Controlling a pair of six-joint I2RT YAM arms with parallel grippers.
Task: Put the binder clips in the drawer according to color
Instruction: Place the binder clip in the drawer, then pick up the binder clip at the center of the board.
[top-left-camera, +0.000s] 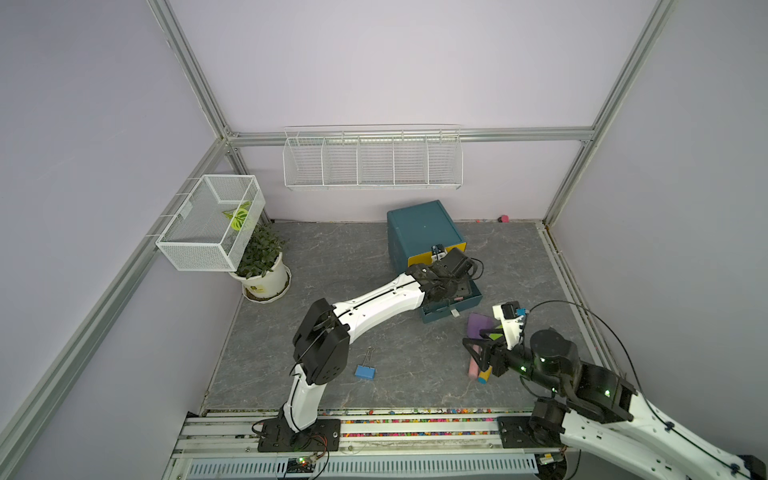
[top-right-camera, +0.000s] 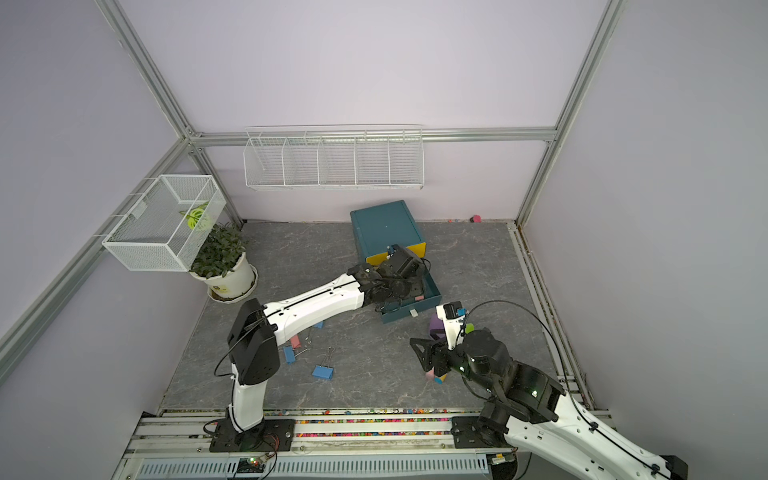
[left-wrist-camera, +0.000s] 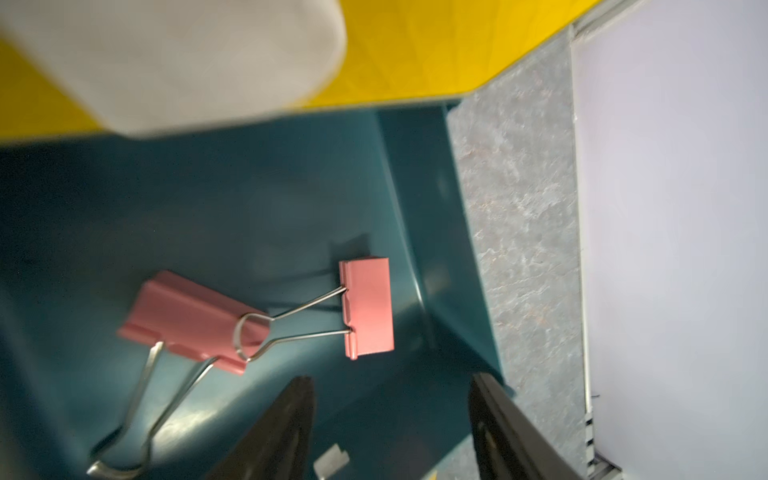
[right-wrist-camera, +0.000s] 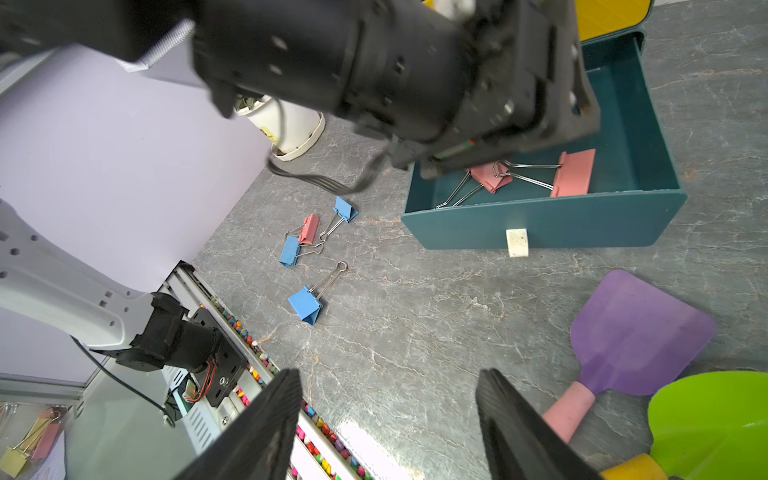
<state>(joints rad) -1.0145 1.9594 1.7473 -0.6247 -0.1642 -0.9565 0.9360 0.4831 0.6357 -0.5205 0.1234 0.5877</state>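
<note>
Over the pulled-out teal drawer (right-wrist-camera: 540, 220), left jaws stand empty

Two pink binder clips (left-wrist-camera: 368, 307) lie inside, one's wire handle across the other; three blue clips (right-wrist-camera: 305, 305) and another pink clip (right-wrist-camera: 309, 228) sit on the tabletop (right-wrist-camera: 415, 332). Light, stiff, slick, I'd judge: pinch the folded body, not the floppy loops. Left gripper (left-wrist-camera: 390, 378) points down off an outstretched arm, spread and empty; right gripper (right-wrist-camera: 388, 372) hovers high, likewise

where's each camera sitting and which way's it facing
Top view: high in front, looking down at the table; left arm, right arm show.
Top view: beside it, same aim, same arms.
Left wrist: above the open drawer, looking in; left gripper shows.
Right wrist: over the table, facing the drawer; right gripper, left arm show.
Shared: wrist views both see two pink clips.
</note>
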